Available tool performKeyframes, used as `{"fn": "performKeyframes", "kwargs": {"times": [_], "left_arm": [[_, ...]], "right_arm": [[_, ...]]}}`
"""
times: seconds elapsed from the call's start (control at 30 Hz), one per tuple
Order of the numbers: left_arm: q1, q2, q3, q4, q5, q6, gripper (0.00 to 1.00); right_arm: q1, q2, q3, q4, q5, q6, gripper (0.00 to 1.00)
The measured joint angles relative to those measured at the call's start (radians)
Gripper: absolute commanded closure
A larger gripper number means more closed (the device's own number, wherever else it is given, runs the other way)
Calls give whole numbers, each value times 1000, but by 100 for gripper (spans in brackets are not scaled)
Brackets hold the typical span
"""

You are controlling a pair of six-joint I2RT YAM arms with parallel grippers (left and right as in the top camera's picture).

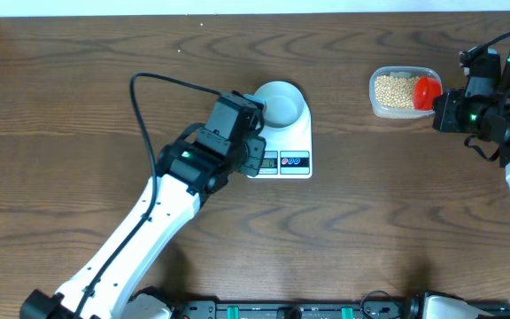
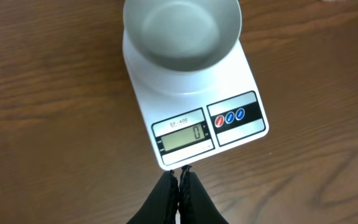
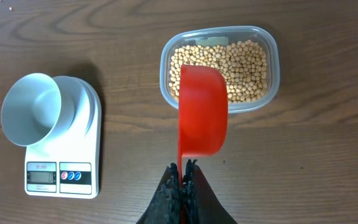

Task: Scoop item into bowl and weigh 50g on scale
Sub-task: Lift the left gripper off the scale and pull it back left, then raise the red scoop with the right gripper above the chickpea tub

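The white bowl (image 1: 279, 103) sits empty on the white scale (image 1: 294, 140); it also shows in the left wrist view (image 2: 180, 31) and right wrist view (image 3: 31, 109). The scale display (image 2: 184, 135) reads 0. My left gripper (image 2: 183, 173) is shut and empty, just at the scale's front edge. My right gripper (image 3: 183, 168) is shut on the handle of a red scoop (image 3: 202, 111), held above the clear tub's (image 3: 272, 50) near rim. The tan beans (image 3: 244, 68) fill the tub (image 1: 400, 92). The scoop's inside is not visible.
The wooden table (image 1: 370, 221) stretches around both. A black cable (image 1: 149, 97) loops from the left arm. The scale in the right wrist view (image 3: 61, 174) lies left of the tub.
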Motion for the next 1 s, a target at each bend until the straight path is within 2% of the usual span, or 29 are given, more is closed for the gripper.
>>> {"fn": "performKeyframes", "kwargs": {"times": [0.53,0.63,0.7,0.77,0.83,0.9,0.93,1.0], "left_arm": [[90,-27,0,-42,128,58,92],[90,-27,0,-50,132,59,76],[90,-27,0,-56,133,61,69],[90,-27,0,-60,134,60,56],[90,-27,0,-59,136,62,52],[90,-27,0,-60,135,60,42],[90,-27,0,-60,135,60,32],[90,-27,0,-59,137,63,25]], "right_arm": [[0,0,0,-1,0,0,99],[0,0,0,-1,0,0,99],[0,0,0,-1,0,0,99],[0,0,0,-1,0,0,99],[0,0,0,-1,0,0,99],[0,0,0,-1,0,0,99],[0,0,0,-1,0,0,99],[0,0,0,-1,0,0,99]]}}
